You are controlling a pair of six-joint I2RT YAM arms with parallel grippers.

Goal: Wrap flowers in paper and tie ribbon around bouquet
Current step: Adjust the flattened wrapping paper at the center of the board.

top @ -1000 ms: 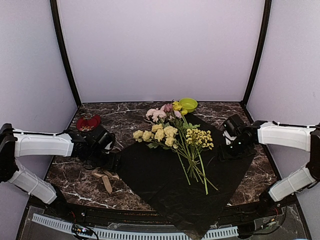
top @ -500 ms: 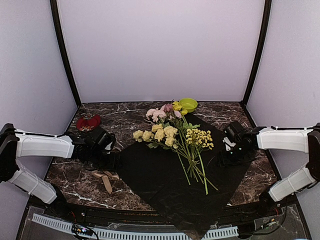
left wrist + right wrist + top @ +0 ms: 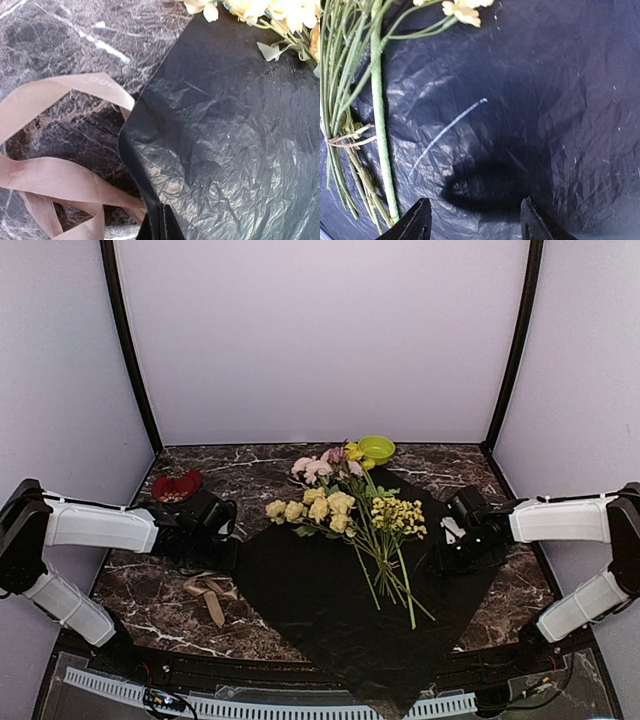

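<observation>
One claw, the left gripper (image 3: 161, 223), has just pinched shut on the paper (image 3: 235, 140) corner under it, ready to fold; the right gripper (image 3: 475, 220) hangs open, flowers (image 3: 376, 115) lying left of it.

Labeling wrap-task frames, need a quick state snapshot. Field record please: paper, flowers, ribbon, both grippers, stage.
paper: black crinkly sheet spread on the marbled table, one corner toward the robot
flowers: loose bunch lying on the paper, heads far, stems pointing near
ribbon: beige, in loose loops on the table by the paper's left corner
left gripper: shut on the paper's left corner
right gripper: open, over the paper's right part, holding nothing
stage: flowers not yet wrapped, ribbon not yet tied
</observation>
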